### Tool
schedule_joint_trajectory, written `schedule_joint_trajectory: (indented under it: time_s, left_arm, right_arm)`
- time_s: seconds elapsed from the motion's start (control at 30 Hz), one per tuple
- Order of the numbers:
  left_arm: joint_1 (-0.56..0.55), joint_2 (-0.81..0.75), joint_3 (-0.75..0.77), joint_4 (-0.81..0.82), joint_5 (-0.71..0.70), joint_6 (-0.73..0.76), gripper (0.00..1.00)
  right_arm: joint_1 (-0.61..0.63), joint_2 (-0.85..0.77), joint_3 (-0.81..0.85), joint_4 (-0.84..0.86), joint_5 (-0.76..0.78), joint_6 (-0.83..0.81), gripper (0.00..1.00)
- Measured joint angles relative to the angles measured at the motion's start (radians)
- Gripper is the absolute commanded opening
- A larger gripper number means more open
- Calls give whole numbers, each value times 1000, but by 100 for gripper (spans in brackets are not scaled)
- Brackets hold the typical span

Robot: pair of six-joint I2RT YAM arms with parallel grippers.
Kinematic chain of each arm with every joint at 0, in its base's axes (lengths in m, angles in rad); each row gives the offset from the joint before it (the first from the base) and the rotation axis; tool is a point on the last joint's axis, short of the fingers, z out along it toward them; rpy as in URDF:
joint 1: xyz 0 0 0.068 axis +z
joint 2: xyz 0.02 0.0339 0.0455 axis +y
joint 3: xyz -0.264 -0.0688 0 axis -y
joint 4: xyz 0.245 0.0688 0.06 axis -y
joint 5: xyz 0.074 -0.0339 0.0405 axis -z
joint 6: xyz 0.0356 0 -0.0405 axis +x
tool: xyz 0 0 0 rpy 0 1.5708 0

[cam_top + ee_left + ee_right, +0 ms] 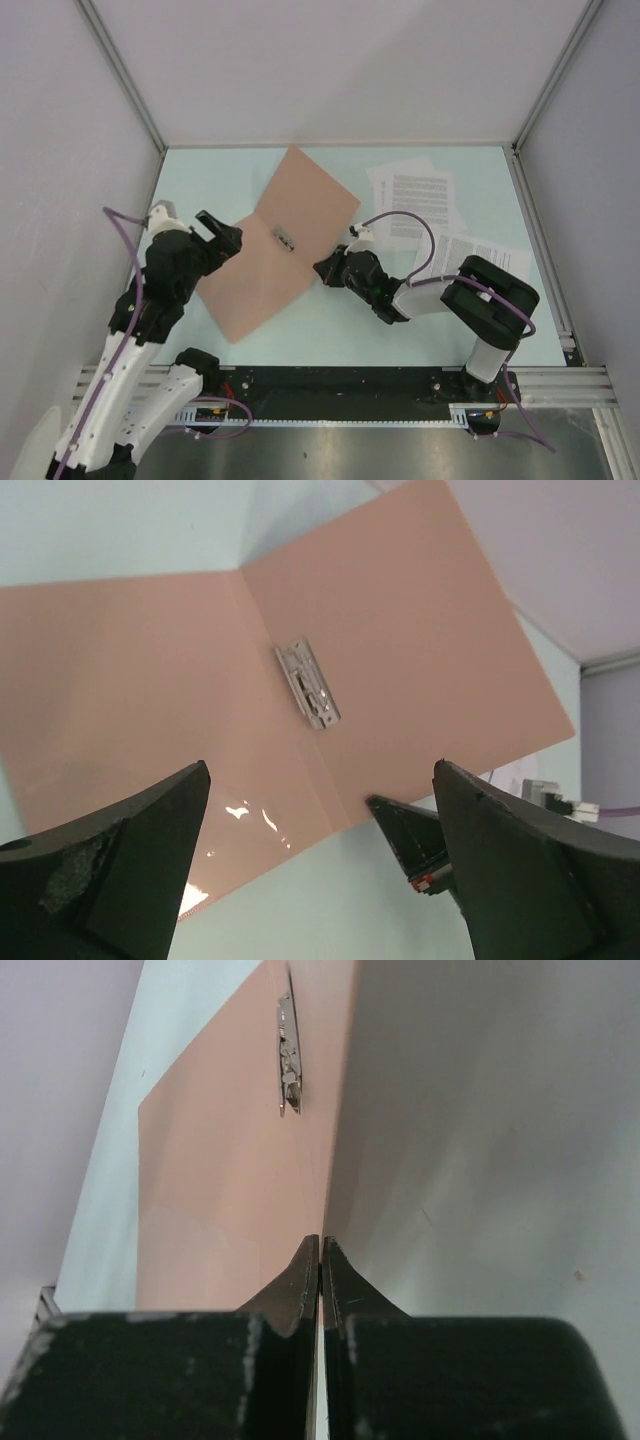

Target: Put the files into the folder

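My right hand (319,1245) is pressed together at the open folder's (255,285) edge, and my left hand (220,236) is spread wide.

The right's black wedge tips meet on the rim of the right flap; I cannot tell whether card lies between them. The left hovers over the left flap. The thin salmon-brown card lies opened in a V on the pale green tabletop (330,335), with a small metal fastener (308,683) at its crease. The files (415,200), white printed sheets, lie fanned beyond the right arm, apart from the folder.
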Motion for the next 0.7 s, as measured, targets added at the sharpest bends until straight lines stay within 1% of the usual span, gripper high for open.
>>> schedule_joint_trajectory:
  time_s: [0.03,0.07,0.1,0.17,0.23,0.33,0.4,0.5,0.6,0.7]
  left_arm:
    - [0,29,-22,23,19,-3,100]
    - [0,68,-38,40,36,-4,99]
    - [1,108,-49,58,58,-3,99]
    - [6,185,-64,106,101,-2,99]
    - [22,272,-73,156,160,0,98]
    - [77,368,-76,211,255,1,97]
    - [129,410,-83,251,315,3,97]
    - [177,427,-110,291,362,7,98]
    - [188,440,-123,307,374,6,98]
    - [190,487,-122,333,392,6,98]
  right_arm:
    - [-10,8,-10,15,-10,24,0]
    - [-19,17,-18,23,-20,48,6]
    - [-23,21,-21,26,-24,64,10]
    - [-37,25,-24,23,-36,97,12]
    - [-45,29,-25,20,-50,126,12]
    - [-55,41,-25,16,-72,147,7]
    - [-58,49,-25,16,-85,150,9]
    - [-67,58,-25,16,-106,150,15]
    - [-82,71,-25,17,-128,148,20]
    - [-88,109,-25,26,-140,161,22]
